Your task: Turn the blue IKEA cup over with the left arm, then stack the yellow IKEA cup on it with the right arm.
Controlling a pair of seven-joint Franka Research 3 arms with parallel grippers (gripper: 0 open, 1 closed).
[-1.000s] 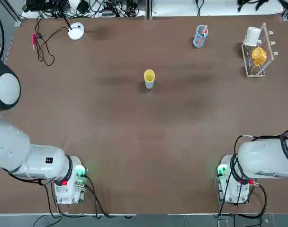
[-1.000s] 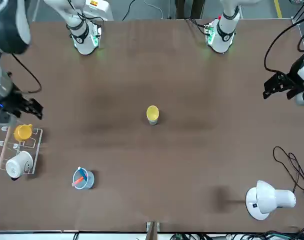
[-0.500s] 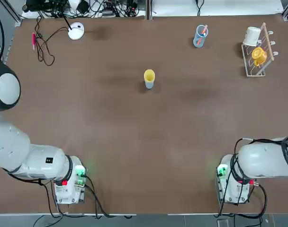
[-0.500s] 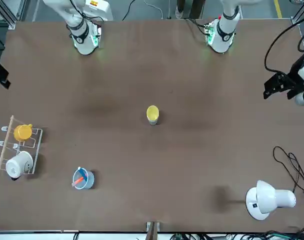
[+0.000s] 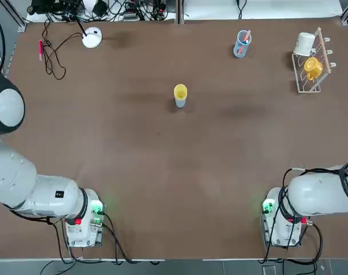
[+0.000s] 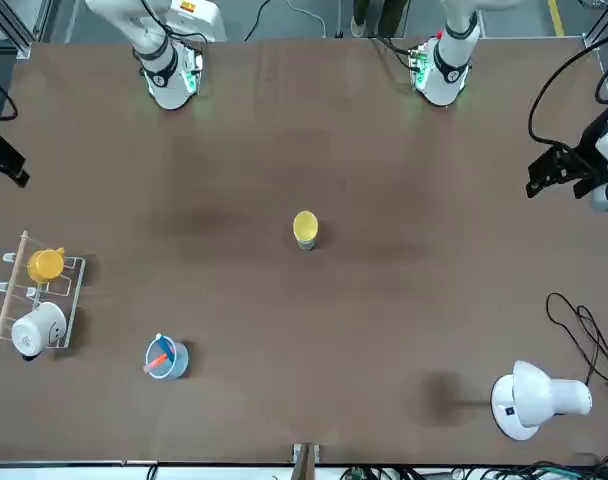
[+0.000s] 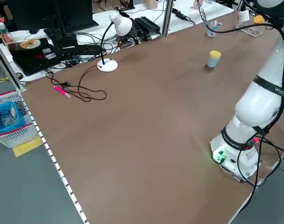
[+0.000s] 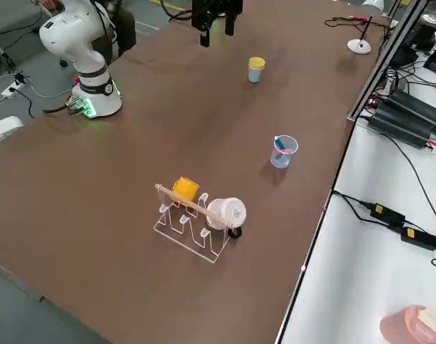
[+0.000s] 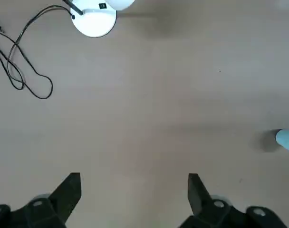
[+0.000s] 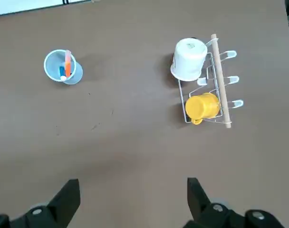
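The left gripper [image 9: 132, 190] and right gripper [image 10: 132, 194] both hang empty with fingers apart, raised above the table [image 5: 162, 172]. At the top view's centre, the yellow IKEA cup [image 5: 180, 91] sits stacked on the blue IKEA cup [image 5: 180, 103].

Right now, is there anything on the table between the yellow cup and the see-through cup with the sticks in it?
No. In the top view, only bare brown table lies between the yellow cup and the see-through cup.

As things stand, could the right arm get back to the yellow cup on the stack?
Probably yes. The yellow cup stands in the open on the blue cup at mid-table, nothing near it; the right gripper is open and empty.
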